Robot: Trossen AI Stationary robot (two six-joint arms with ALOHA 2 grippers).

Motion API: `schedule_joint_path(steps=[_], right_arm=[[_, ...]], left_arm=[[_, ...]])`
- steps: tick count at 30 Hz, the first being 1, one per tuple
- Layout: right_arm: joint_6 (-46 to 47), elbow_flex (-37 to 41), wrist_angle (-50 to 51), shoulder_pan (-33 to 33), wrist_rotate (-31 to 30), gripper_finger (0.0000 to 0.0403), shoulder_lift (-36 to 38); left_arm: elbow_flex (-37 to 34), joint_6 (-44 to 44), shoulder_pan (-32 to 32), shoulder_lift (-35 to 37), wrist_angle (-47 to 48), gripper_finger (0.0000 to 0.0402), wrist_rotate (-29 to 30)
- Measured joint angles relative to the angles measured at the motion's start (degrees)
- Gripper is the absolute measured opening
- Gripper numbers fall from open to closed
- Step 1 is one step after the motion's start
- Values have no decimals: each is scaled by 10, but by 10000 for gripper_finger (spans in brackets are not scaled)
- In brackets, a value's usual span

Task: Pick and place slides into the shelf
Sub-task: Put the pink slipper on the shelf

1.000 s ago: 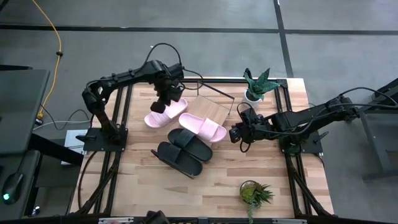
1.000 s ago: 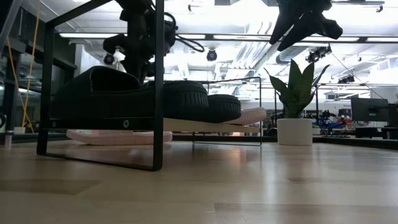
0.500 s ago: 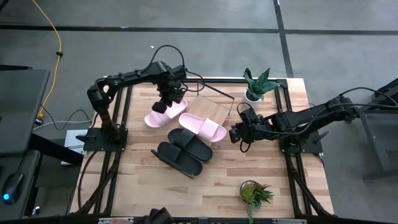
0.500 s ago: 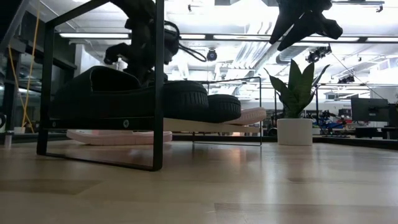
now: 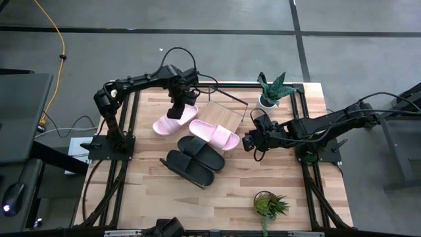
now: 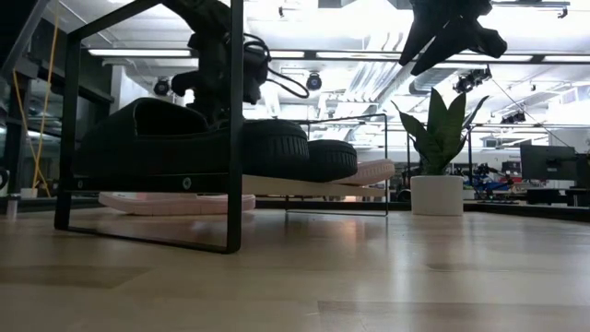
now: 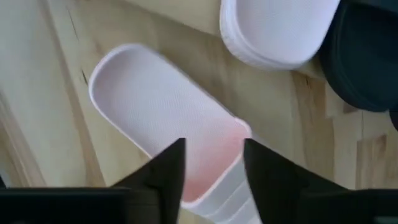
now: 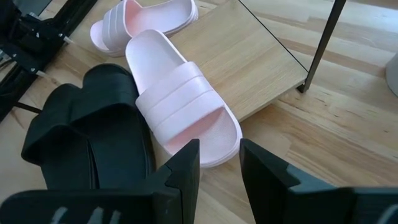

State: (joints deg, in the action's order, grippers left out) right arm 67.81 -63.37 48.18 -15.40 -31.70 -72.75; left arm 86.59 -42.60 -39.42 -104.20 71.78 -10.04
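Note:
A pale pink slide lies flat on the table's far left part. My left gripper points straight down over the slide's strap end, open, with one finger on each side. The second pink slide lies with its heel on the shelf's light board and its toe sticking out over the board's edge. Two black slides lie side by side on the shelf, nearer the front. My right gripper hangs open in the air to the right of them, slanting down, with nothing between its fingers. My left gripper comes at the pink slide from above, with its open fingers over the edge of the strap. I cannot tell whether they touch it. The slide lies flat on the table.
The shelf's thin black wire frame stands up at the board's far side. A potted plant in a white pot is at the far right and another plant at the near right. Bare wood lies at the near left.
My left gripper has sunk a little toward the pink slide on the table and its wrist has rolled slightly. The slides and my right arm have kept still.

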Motion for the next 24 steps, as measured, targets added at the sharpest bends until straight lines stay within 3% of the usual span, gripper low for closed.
schedule_joint_path(steps=[3, 6, 19, 24], right_arm=[[-8, 0, 0, 0, 0, 105, 0], [-14, 0, 0, 0, 0, 105, 0], [-23, 0, 0, 0, -26, 105, 0], [-22, 0, -1, 0, -25, 105, 0]], left_arm=[[0, -8, 0, 0, 19, 188, 0], [0, -16, 0, 0, 24, 204, 0], [0, -20, -5, -9, 34, 175, -24], [-1, -19, -12, -29, 41, 175, -5]])
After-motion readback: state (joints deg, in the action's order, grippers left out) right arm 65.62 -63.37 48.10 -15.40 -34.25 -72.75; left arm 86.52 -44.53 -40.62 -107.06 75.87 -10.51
